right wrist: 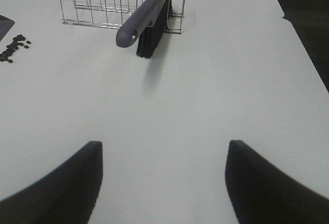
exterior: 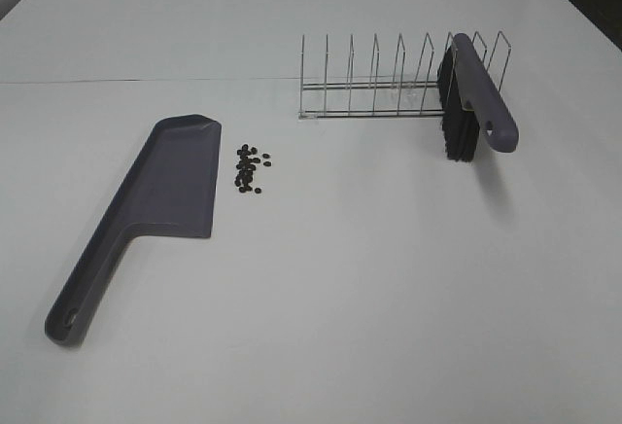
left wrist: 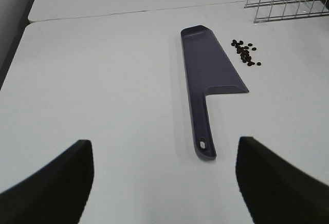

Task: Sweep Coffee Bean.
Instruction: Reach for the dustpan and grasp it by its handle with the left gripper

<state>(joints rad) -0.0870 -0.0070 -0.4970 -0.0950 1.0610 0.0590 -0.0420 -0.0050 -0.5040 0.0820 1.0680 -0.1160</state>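
Bench (exterior: pixel 340 307): white, flat, seen from the high camera.

Coffee beans (exterior: pixel 251 169): a loose cluster of small dark ovals lying on the bench, left of centre. They sit just beside the long right edge of the dustpan (exterior: pixel 165 200); I cannot tell whether any bean touches that edge. None lies inside the pan.

Dustpan: grey-purple, flat on the bench, with the wide pan toward the back and the handle running to the front left. A hanging hole is visible at the handle's end.

Rack (exterior: pixel 374 84): a wire rack standing behind and to the right of the beans, well apart from them.

Brush (exterior: pixel 481 93): it rests in the slots at the right end of the rack, with the black bristles pointing down. The grey-purple handle juts forward over the rack's edge (a hole shows at the handle's tip).

Left end effector (left wrist: pixel 163 149): spread wide and holding nothing. It is above bare bench on the handle side of the dustpan, clear of it.

Right end effector (right wrist: pixel 164 147): also spread wide and holding nothing. It is above bare bench in front of the brush, well apart from it.

Neither arm shows in the high view.
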